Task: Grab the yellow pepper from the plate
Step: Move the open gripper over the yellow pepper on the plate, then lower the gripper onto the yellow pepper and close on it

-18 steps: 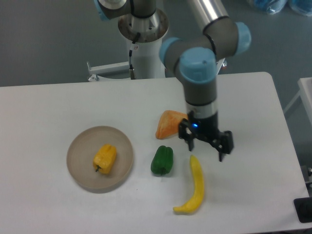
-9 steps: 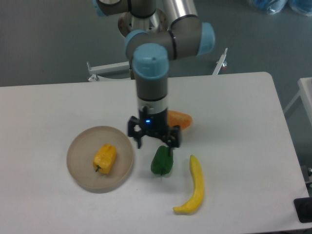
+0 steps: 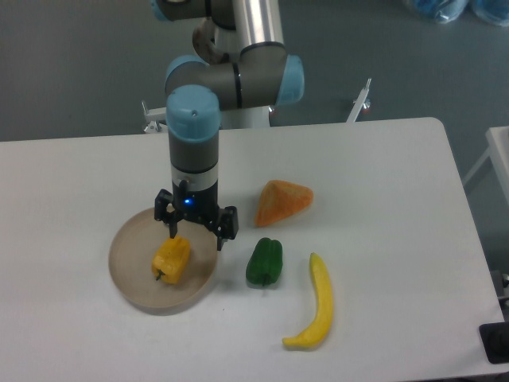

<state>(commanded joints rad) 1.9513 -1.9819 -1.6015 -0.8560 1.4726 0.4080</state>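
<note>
Gripper over the plate's far right edge, fingers spread.
Nearest lay a banana (image 3: 315,306); the yellow pepper (image 3: 172,259) rested on the plate (image 3: 131,278), a green pepper (image 3: 265,261) to its right; the gripper (image 3: 196,233) hung empty beside the yellow pepper; an orange wedge (image 3: 281,201) farther right.
</note>
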